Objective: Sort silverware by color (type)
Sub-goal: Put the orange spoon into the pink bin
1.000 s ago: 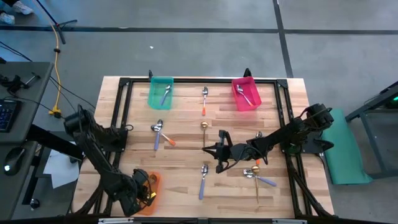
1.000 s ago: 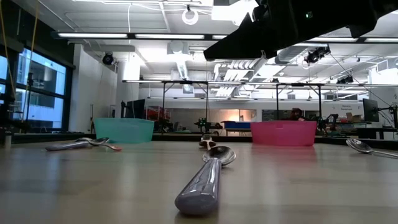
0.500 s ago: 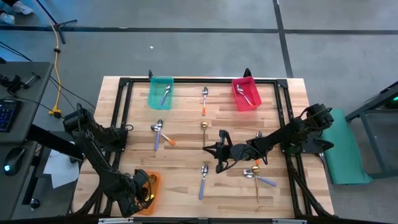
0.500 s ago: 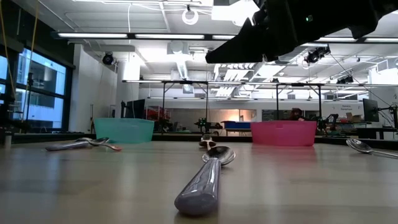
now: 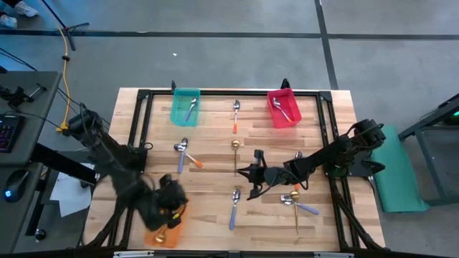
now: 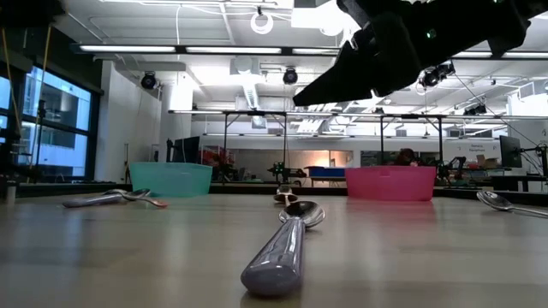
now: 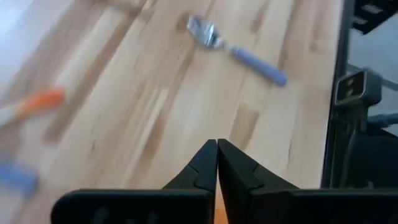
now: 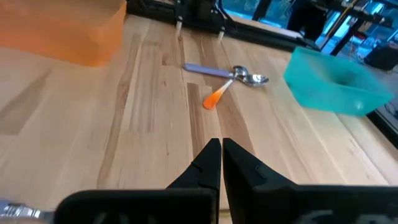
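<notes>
Spoons lie scattered on the wooden table. A lavender-handled spoon [image 5: 234,206] [image 6: 282,248] [image 7: 239,48] lies near the middle front. A gold spoon [image 5: 235,149] and an orange-handled spoon [image 5: 235,115] lie farther back. A crossed lavender and orange pair [image 5: 183,155] [image 8: 225,79] lies left of centre. A mixed cluster [image 5: 295,200] lies to the right. My right gripper [image 5: 240,172] [image 8: 221,144] [image 6: 300,100] hovers shut above the table's middle. My left gripper [image 5: 176,204] [image 7: 216,144] is shut and empty above the orange bin [image 5: 162,231].
A teal bin [image 5: 186,106] [image 6: 169,180] at the far left holds a lavender-handled spoon. A pink bin [image 5: 283,109] [image 6: 390,183] at the far right holds another spoon. Something gold shows in the orange bin. A black frame [image 5: 229,93] borders the table.
My left arm has swung up and away from low over the orange bin, toward the table's middle, and shows blurred. More of the bin is now uncovered. My right gripper has tipped its fingertips somewhat downward while staying over the table's middle. No spoon on the table has moved.
</notes>
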Action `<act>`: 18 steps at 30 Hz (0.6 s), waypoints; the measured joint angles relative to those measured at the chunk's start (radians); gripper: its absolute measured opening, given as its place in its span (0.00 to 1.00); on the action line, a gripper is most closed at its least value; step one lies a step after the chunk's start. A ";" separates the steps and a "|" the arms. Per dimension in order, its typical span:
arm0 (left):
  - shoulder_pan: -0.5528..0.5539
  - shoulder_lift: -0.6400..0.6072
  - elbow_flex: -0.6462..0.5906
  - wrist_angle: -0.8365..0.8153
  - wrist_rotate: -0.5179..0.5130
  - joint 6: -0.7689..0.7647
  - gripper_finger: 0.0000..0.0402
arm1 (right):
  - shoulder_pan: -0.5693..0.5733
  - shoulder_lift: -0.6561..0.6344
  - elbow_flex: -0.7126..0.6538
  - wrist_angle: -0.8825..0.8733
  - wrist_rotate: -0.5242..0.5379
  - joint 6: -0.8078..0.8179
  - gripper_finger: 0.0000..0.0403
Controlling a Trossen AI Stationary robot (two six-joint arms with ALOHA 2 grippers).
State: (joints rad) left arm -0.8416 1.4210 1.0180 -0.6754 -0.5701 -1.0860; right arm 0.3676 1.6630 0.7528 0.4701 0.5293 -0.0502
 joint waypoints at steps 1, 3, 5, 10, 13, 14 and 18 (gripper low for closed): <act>0.028 -0.011 -0.021 0.059 0.018 0.082 0.01 | 0.000 -0.009 0.000 -0.018 0.000 0.009 0.00; 0.088 -0.025 -0.076 0.212 0.072 0.235 0.01 | 0.000 -0.034 0.000 -0.065 0.002 0.041 0.00; 0.147 -0.034 -0.141 0.368 0.136 0.362 0.00 | 0.002 -0.065 0.000 -0.126 0.015 0.085 0.00; 0.281 -0.034 -0.325 0.795 0.298 0.585 0.00 | 0.009 -0.147 0.006 -0.353 0.037 0.229 0.00; 0.343 -0.027 -0.431 1.036 0.377 0.675 0.00 | 0.014 -0.173 0.033 -0.545 0.038 0.342 0.00; 0.360 -0.027 -0.463 1.093 0.391 0.701 0.00 | 0.015 -0.176 0.046 -0.618 0.038 0.382 0.00; 0.418 -0.027 -0.557 1.263 0.415 0.779 0.00 | 0.022 -0.177 0.095 -0.892 0.024 0.565 0.00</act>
State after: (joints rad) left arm -0.4240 1.3937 0.4605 0.5876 -0.1553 -0.3067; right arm 0.3896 1.4864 0.8481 -0.4217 0.5531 0.5146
